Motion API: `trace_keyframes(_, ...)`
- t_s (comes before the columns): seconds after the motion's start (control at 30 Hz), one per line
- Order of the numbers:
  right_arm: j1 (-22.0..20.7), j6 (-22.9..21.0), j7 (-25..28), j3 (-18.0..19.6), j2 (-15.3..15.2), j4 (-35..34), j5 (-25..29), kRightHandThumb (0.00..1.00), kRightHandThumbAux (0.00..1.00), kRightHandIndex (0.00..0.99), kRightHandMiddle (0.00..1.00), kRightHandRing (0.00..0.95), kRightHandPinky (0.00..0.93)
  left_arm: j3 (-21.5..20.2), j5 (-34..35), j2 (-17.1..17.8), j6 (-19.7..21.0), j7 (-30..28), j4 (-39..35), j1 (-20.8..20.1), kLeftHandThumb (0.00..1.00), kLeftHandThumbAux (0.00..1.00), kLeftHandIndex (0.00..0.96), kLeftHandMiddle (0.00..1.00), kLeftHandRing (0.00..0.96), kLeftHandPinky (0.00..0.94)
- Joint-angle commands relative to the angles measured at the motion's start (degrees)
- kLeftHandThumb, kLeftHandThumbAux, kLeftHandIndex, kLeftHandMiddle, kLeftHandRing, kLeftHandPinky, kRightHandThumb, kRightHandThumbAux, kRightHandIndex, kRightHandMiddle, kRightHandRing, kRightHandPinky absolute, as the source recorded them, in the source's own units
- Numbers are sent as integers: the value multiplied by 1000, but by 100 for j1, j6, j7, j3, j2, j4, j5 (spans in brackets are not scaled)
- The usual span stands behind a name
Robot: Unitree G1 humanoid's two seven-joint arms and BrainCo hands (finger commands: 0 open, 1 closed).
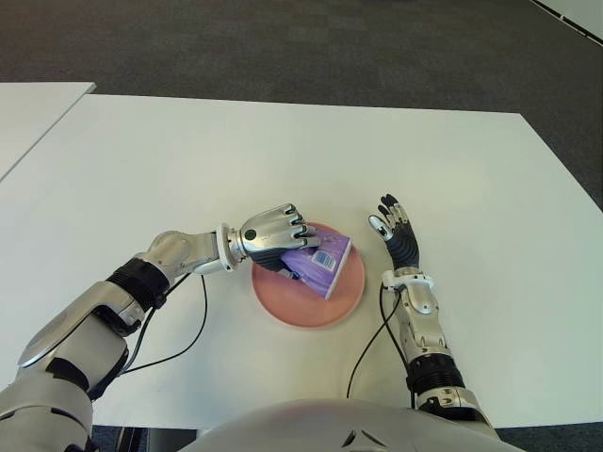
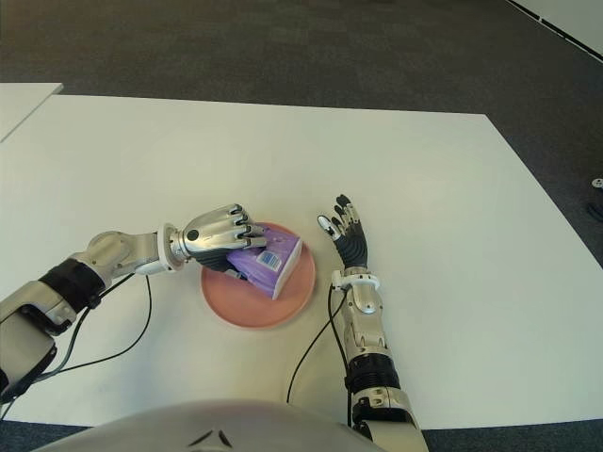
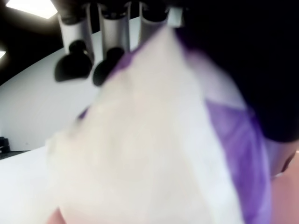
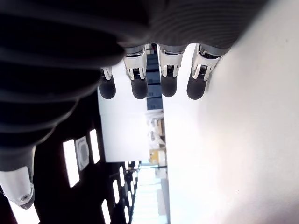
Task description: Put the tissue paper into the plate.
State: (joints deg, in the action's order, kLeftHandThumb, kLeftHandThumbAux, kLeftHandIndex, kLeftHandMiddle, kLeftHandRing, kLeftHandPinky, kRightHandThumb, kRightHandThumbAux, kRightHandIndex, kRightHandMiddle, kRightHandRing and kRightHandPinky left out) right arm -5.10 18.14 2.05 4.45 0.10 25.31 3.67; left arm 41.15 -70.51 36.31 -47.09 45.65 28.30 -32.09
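Left hand (image 1: pixel 275 235) is over the far-left part of the pink plate (image 1: pixel 339 306), fingers curled down around the purple tissue paper pack (image 1: pixel 320 266); the pack sits tilted, its lower edge inside the plate and its barcoded end raised toward the plate's far-right rim. Left wrist view confirms the grasp: the pack fills the picture, with fingertips (image 3: pixel 74 67) wrapped over its top. Right hand (image 1: pixel 398 235) shows just right of the plate, fingers spread and straight, holding nothing; whether it touches the white surface (image 1: pixel 141 160) cannot be told. Step in hand, as judged: the release. To do it well, bring the pack's raised end down until it lies flat toward the plate's centre, then open the fingers evenly and lift the hand straight up, so the soft wrapper does not drag or tip over the rim. Hard to make out: the thumb and the underside of the pack are hidden by the hand, so actual contact with the plate floor is unconfirmed; the printing on the pack is unreadable.
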Motion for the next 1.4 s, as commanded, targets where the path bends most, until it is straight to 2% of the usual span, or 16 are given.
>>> trace_keyframes(0.03,377,-609,-48,14,35,511,3,535,569,15,21,10,38,126,106,-44,-287,16,239,46,745,700,442,828,832,794)
trace_keyframes(0.2,363,-630,-49,26,40,510,19,538,574,14,22,11,41,91,402,-68,-585,-163,381,24,745,700,442,820,824,782)
trace_keyframes(0.33,356,-639,-52,33,40,510,24,544,575,16,24,13,42,12,1234,-61,-1246,-804,606,79,744,700,442,813,814,781)
trace_keyframes(0.53,347,-662,-48,39,39,509,31,550,573,18,27,16,41,-159,2046,-84,-1688,-1499,689,192,739,700,443,803,802,777)
trace_keyframes(0.67,344,-679,-55,42,35,500,29,550,575,20,28,16,44,-296,2526,-96,-1880,-2003,657,289,723,699,442,774,760,717)
trace_keyframes(0.73,342,-681,-59,44,35,502,27,551,577,20,29,18,46,-318,2744,-54,-1896,-2392,600,321,704,698,435,663,630,586)
trace_keyframes(0.8,338,-682,-62,46,36,507,27,552,578,20,29,18,46,-333,2875,43,-1869,-2812,480,342,526,556,388,504,454,420)
trace_keyframes(0.83,337,-684,-63,48,37,508,27,553,579,21,30,18,46,-350,2919,97,-1852,-3008,403,357,445,483,311,365,313,294)
trace_keyframes(0.87,339,-688,-59,49,37,505,28,554,580,21,30,18,45,-355,3081,344,-1813,-3440,72,361,415,457,284,315,262,249)
trace_keyframes(0.9,339,-691,-55,51,36,503,29,550,582,20,30,18,43,-373,3214,516,-1781,-3774,-173,371,376,380,181,201,168,159)
trace_keyframes(0.93,344,-693,-44,49,33,494,29,547,584,19,30,18,41,-370,3271,648,-1751,-4083,-343,334,350,330,116,129,107,101)
trace_keyframes(1.03,355,-692,-18,44,24,472,30,532,593,13,28,14,33,-414,3333,770,-1647,-4602,-574,296,336,226,38,42,35,33)
trace_keyframes(1.1,358,-690,-11,44,20,469,31,526,596,11,27,13,30,-468,3408,780,-1589,-4797,-670,332,336,196,19,21,17,16)
trace_keyframes(1.4,374,-641,49,48,6,465,44,504,609,3,28,10,19,-857,2907,728,-1056,-5310,-1153,473,413,126,0,0,0,0)
